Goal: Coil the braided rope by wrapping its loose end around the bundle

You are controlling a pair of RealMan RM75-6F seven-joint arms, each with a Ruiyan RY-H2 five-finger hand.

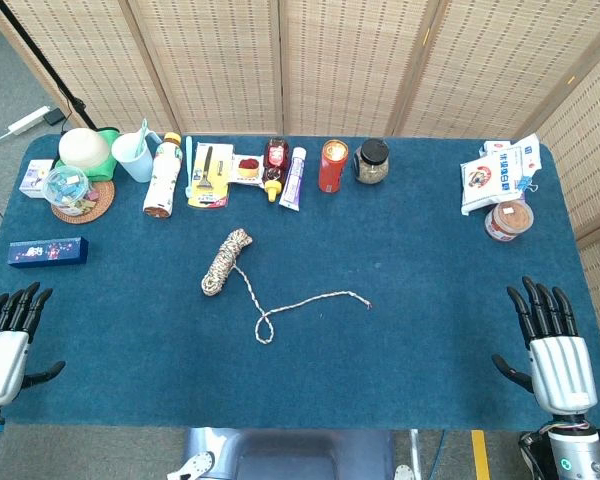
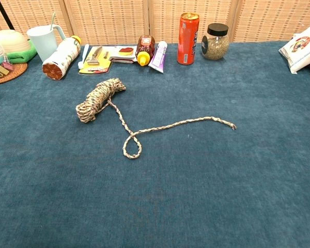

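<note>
While rope (image 2: 99, 96) lies loose, jar (image 2: 215, 41) holds granules

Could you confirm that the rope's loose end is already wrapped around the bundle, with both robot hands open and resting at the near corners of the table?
Not quite: the loose end is not wrapped. The chest view shows it trailing from the bundle across the cloth through a small loop. The rest holds: the left robot hand and right robot hand are open at the near corners.
</note>
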